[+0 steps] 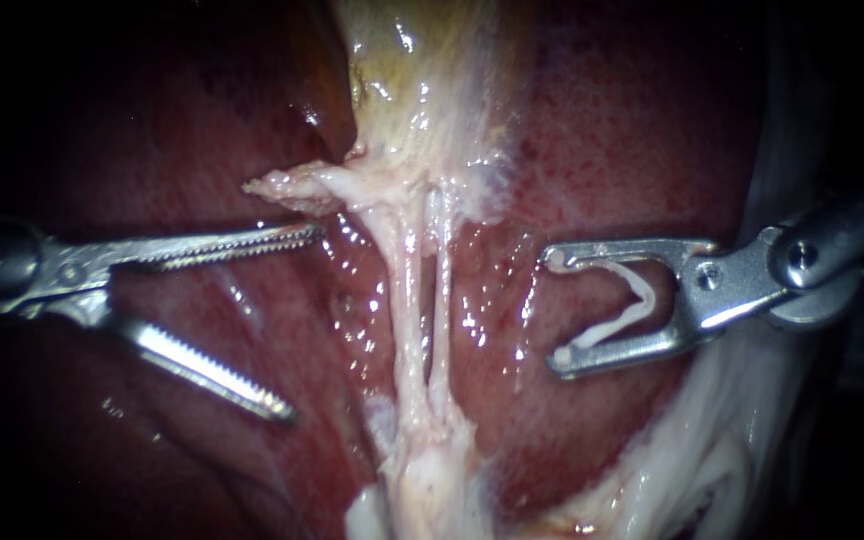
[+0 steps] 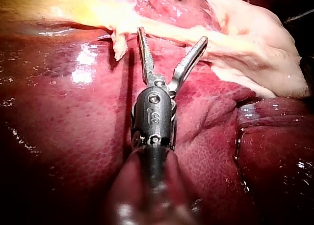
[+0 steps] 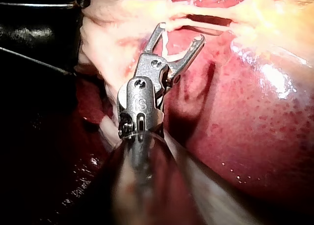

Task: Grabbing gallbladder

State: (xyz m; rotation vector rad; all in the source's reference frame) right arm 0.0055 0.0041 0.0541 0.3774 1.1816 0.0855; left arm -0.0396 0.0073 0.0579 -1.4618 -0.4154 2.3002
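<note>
So far nothing is grabbed. Nearest, my left instrument (image 1: 302, 320) comes in over the liver's left side with its toothed jaws spread wide, and only bare liver (image 1: 202, 150) shows in the gap between them. The left wrist view agrees: the left instrument (image 2: 171, 34) has its jaws parted with their tips close against the pale strand ahead, closed on nothing.

My right instrument (image 1: 554, 310) waits over the liver's right side. Its jaws stand apart but carry a bent white clip (image 1: 632, 305) that touches both of them, so they are occupied. It sits well apart from the tubes.

Between the two instruments, two thin pale tubes (image 1: 407, 300) run side by side down the liver's middle. A frayed flap (image 1: 287, 187) sticks out where they join the sac, just beyond the left instrument's upper jaw tip.

Farthest off, the gallbladder (image 1: 412, 80) lies yellowish and slack along the liver's middle toward its far edge, with nothing on it.

I judge the approach nearly made and the grip itself left to do: the left jaws must reach the gallbladder's lower end, take tissue between them and close.
</note>
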